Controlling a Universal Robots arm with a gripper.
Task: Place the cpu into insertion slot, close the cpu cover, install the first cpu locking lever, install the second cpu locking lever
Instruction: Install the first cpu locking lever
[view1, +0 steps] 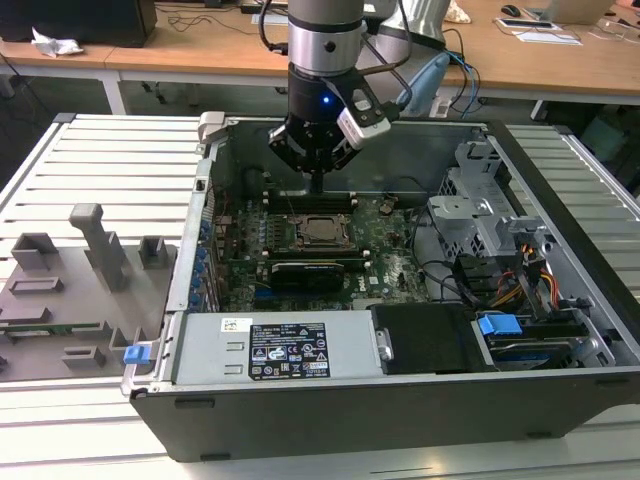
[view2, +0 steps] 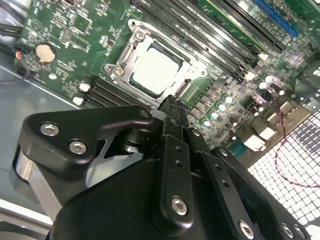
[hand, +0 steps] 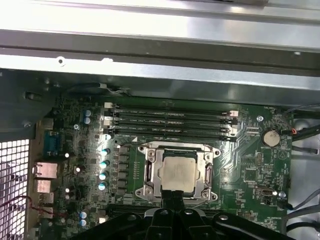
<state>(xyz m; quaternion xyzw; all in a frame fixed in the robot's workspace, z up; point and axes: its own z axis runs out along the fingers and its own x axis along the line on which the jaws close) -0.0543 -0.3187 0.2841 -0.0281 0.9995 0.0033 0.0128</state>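
Down inside the open computer case (view1: 350, 425), the cpu (hand: 179, 173) is sitting flat in the motherboard (view1: 392, 252) socket, with the cpu cover (hand: 151, 172) lying around its edges; jaws are hanging just above, pinched together, gripping nothing; chip's probably light, stiff, slick on top and fragile underneath, so it's asking for edge holds only.

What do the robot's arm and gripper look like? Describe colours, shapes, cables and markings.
The arm is a silver-grey cylinder with a black band and a blue light. The gripper is black, with jointed links fastened by silver screws. A white-and-black camera block sits beside it; blue and black cables trail behind.
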